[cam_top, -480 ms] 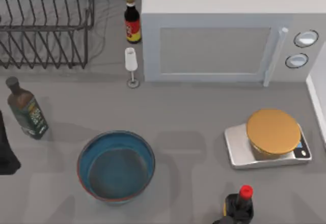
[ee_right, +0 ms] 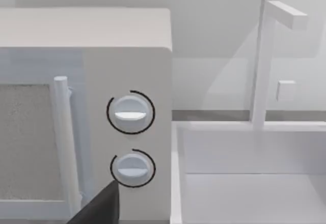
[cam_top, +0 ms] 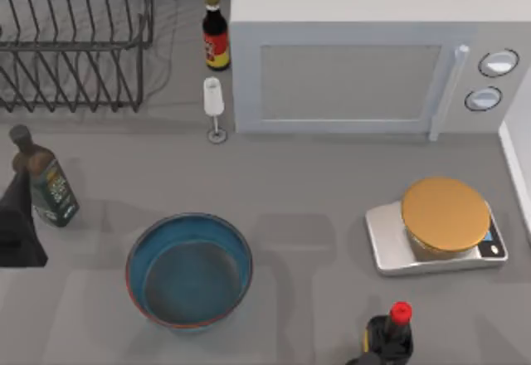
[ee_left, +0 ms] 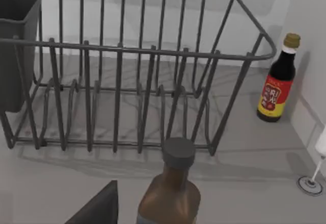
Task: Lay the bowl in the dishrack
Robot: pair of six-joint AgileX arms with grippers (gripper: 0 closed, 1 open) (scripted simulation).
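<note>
Bowl point(cam_top: 189, 270) upright on table point(cam_top: 315, 207), lower left of centre in top view, nothing touching it. Dishrack point(cam_top: 76, 41) at upper left corner, well apart from bowl. Left gripper point(cam_top: 18, 226) at left edge, dark shape beside green-labelled bottle point(cam_top: 43, 178); finger spread cannot be told. Left wrist view: rack ahead, brown bottle neck with grey cap up close. Dark sauce bottle point(cam_top: 216, 31) with red-yellow label at top centre, writing unreadable. Small white glass point(cam_top: 214, 108) just below it. Microwave point(cam_top: 373, 50) fills upper right, two dials. Scale point(cam_top: 440, 228) with golden disc at right. Red-capped bottle point(cam_top: 390, 332) at bottom edge. Right gripper: dark finger tip point(ee_right: 99, 206) in right wrist view, facing microwave dials; state cannot be told.
</note>
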